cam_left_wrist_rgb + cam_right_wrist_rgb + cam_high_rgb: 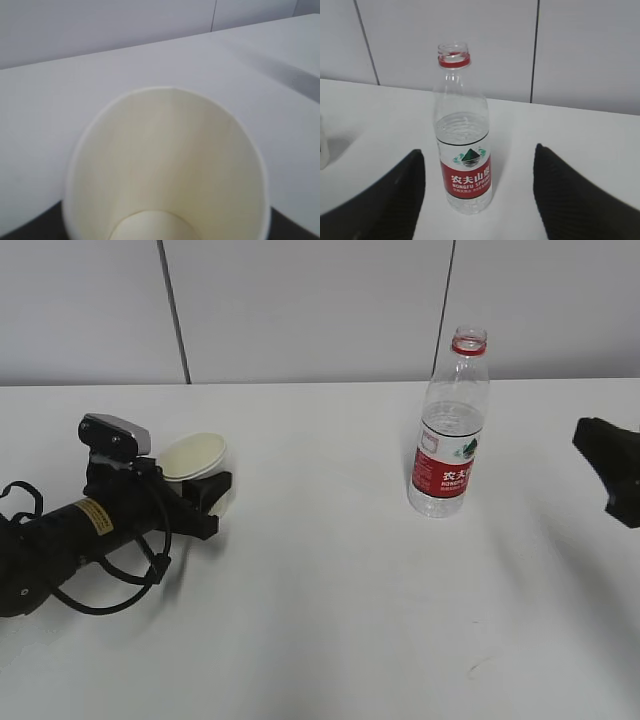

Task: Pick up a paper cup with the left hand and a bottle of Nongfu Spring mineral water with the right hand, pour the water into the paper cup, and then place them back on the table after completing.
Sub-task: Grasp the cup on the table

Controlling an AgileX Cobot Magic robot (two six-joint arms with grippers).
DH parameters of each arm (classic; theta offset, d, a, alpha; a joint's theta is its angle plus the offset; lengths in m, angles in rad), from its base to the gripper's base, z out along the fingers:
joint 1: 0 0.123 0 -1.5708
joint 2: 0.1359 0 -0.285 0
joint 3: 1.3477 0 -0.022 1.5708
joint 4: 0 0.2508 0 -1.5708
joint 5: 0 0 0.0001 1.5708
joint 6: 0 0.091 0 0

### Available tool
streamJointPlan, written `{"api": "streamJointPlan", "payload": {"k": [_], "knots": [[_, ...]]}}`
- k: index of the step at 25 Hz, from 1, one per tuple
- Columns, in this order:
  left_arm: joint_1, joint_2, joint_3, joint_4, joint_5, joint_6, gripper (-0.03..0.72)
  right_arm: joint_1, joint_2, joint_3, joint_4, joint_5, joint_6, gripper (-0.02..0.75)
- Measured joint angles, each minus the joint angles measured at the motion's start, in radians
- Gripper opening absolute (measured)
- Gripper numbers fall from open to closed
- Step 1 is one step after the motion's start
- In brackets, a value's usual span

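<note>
The white paper cup (pixel 193 456) is between the fingers of my left gripper (pixel 208 505), on the arm with the yellow sticker, low over the table (pixel 320 620) at the left and tilted. In the left wrist view the cup (pixel 167 165) fills the frame and looks empty. The uncapped Nongfu Spring bottle (pixel 449 430), with a red label, stands upright at centre right and holds clear water (pixel 462 131) to about two thirds. My right gripper (pixel 603 468) is open at the right edge, short of the bottle (pixel 464 150), which stands ahead between its fingers (pixel 395 195).
A grey panelled wall runs behind the table's far edge. A small dark scuff mark (pixel 478 668) lies near the table's front. Black cables (pixel 110 585) loop beside the left arm.
</note>
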Motion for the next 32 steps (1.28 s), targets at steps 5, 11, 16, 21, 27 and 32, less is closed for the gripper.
{"api": "streamJointPlan", "payload": {"k": [5,11,16,21,27,32], "knots": [[0.0,0.0,0.0,0.0,-0.001,0.0,0.389,0.0,0.235,0.0,-0.019,-0.218,0.003,0.503],[0.0,0.0,0.0,0.0,-0.002,0.0,0.389,0.0,0.47,0.0,-0.027,-0.469,0.007,0.503],[0.0,0.0,0.0,0.0,-0.002,0.0,0.389,0.0,0.552,-0.002,-0.029,-0.551,-0.004,0.503],[0.0,0.0,0.0,0.0,-0.002,0.0,0.388,0.0,0.575,-0.004,0.002,-0.559,-0.017,0.502],[0.0,0.0,0.0,0.004,-0.002,0.0,0.388,0.0,0.58,-0.007,0.014,-0.559,-0.017,0.512],[0.0,0.0,0.0,0.026,-0.003,0.0,0.388,0.0,0.582,-0.049,-0.03,-0.534,-0.017,0.646]]}}
